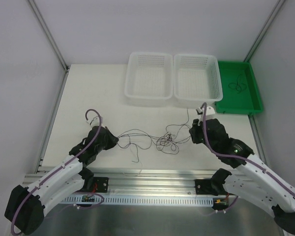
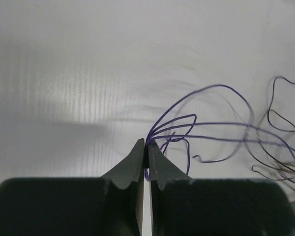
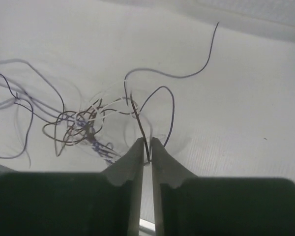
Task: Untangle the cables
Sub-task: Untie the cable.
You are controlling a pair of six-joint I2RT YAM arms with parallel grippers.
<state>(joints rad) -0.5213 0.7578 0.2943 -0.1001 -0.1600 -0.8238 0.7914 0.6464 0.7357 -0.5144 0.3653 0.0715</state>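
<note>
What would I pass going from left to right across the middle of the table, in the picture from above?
The left gripper, pinching some strand ends → the knotted middle of the cables → the right gripper, pinching another strand.

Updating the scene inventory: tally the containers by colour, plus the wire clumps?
White baskets: 2
Green tray: 1
Cable tangle: 1
Cable loop in the tray: 1
Total: 5
</note>
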